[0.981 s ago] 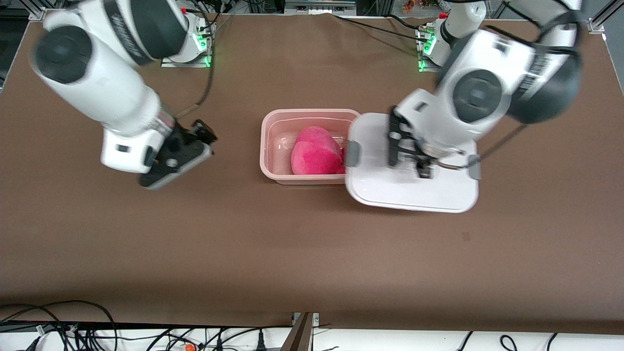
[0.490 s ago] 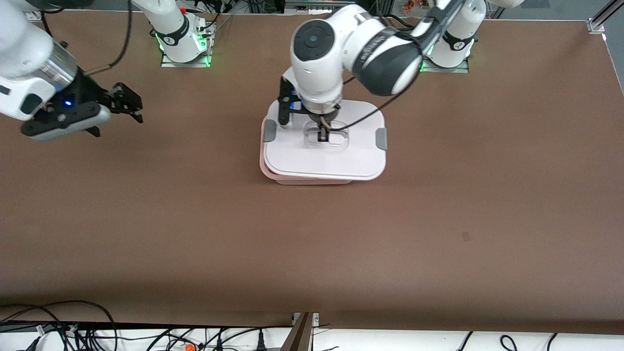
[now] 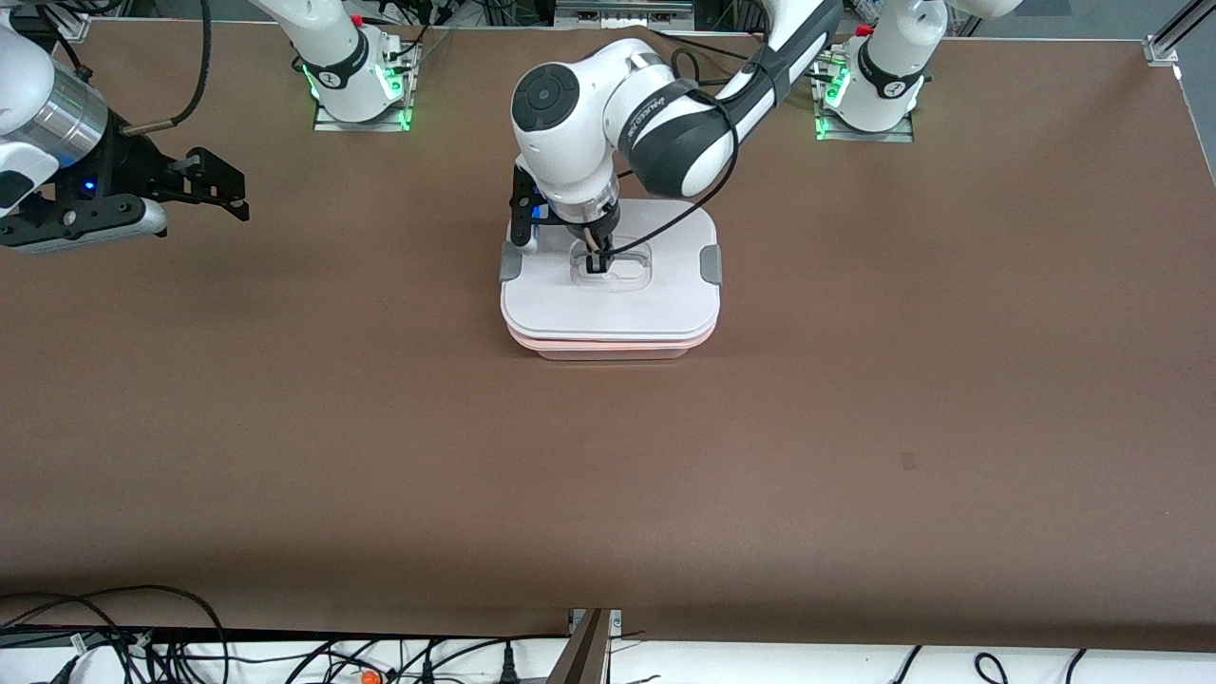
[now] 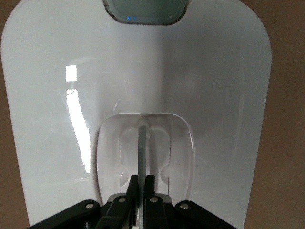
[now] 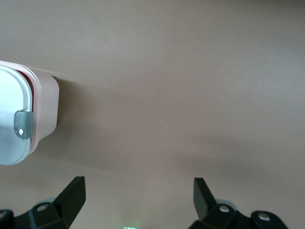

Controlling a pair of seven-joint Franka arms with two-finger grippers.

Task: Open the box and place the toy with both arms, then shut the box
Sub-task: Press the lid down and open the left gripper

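The pale pink box (image 3: 608, 348) stands mid-table with its white lid (image 3: 655, 304) lying on top, a grey clip (image 3: 711, 264) at each end. My left gripper (image 3: 596, 264) is shut on the thin upright handle (image 4: 142, 143) in the lid's (image 4: 214, 95) recessed centre, one finger on each side. The toy is hidden under the lid. Over the table at the right arm's end, my right gripper (image 3: 228, 195) hangs open and holds nothing. In the right wrist view, the box (image 5: 45, 105) and one clip (image 5: 24, 124) show well apart from that gripper (image 5: 138, 191).
The right arm's base (image 3: 356, 85) and the left arm's base (image 3: 869, 104) stand along the table's edge farthest from the front camera. Cables (image 3: 142, 636) lie below the table's nearest edge. Brown tabletop (image 3: 855, 427) surrounds the box.
My left gripper carried the lid from beside the open box over it and set it down, covering the toy. My right gripper drew back toward its own end of the table.
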